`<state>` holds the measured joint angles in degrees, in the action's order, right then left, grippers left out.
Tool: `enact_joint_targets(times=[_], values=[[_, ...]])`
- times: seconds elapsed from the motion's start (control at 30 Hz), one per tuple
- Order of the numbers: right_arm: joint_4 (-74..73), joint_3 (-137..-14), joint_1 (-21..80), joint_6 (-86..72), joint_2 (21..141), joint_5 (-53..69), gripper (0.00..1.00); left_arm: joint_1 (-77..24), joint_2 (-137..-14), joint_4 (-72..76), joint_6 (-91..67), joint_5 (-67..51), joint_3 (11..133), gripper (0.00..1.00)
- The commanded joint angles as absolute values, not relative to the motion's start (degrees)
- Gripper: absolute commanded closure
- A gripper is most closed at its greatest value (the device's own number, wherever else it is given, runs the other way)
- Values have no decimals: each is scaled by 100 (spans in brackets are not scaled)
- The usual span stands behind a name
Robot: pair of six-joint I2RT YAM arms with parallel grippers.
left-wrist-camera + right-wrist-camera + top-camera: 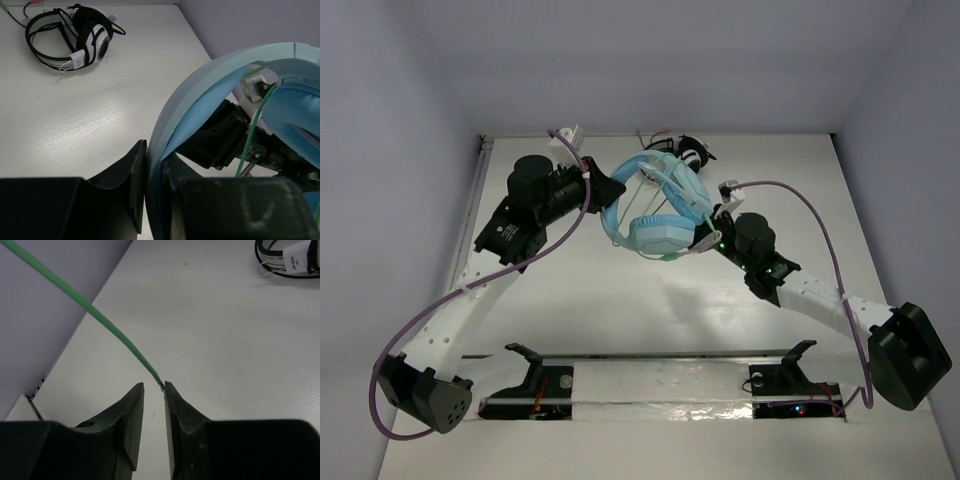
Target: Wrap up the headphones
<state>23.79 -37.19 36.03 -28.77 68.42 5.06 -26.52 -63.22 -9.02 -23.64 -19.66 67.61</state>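
The top camera sits high behind my bases and looks down and forward over the whole table [620, 310], taking in both my arms from far off. My left wrist camera sits high, just behind my left gripper [154, 150], and faces along the fingers; the blue headphones [200, 95] fill its right half, very close. My right wrist camera looks out past my right gripper [154, 386], well above the surface. All three views share the black-and-white headphones [75, 40]: upper left for the left wrist, upper right corner for the right wrist, top centre from above
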Motion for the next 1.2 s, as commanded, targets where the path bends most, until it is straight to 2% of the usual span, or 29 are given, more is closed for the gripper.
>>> enact_joint_targets(times=[0.0, 0.23, 0.43, 0.47, 0.5, 0.53, 0.67, 0.8, 0.97, 1.17], values=[[3137, -3551, 3577, -2988, 6908, 650, 71, -2637, -6258, -273, -2847, -1951, 7154, 100], [3366, -3507, 3577, -2971, 7022, 537, 73, -2637, -6267, -193, -2979, -1934, 7102, 100], [3138, -3630, 3577, -2857, 7163, 202, 69, -2637, -6258, -263, -3015, -1934, 7181, 100], [3059, -3612, 3577, -2856, 7137, 72, 68, -2637, -6258, -307, -3006, -1899, 7224, 100], [3006, -3551, 3577, -2848, 7015, 36, 62, -2637, -6240, -369, -2988, -1846, 7251, 100], [2971, -3499, 3577, -2848, 6944, 35, 60, -2637, -6232, -378, -2971, -1820, 7268, 100], [2725, -3235, 3577, -2848, 6461, -359, 54, -2637, -6161, -396, -2980, -1767, 7321, 100], [2243, -3523, 3577, -2463, 6301, -510, 45, -2637, -6108, -474, -2971, -1766, 7286, 100], [2311, -3876, 3577, -2101, 6617, -46, 44, -2637, -6047, -483, -2997, -1854, 7216, 100], [2382, -4455, 3421, -1565, 7311, -213, 42, -2637, -5959, -598, -2997, -1942, 7154, 100]])
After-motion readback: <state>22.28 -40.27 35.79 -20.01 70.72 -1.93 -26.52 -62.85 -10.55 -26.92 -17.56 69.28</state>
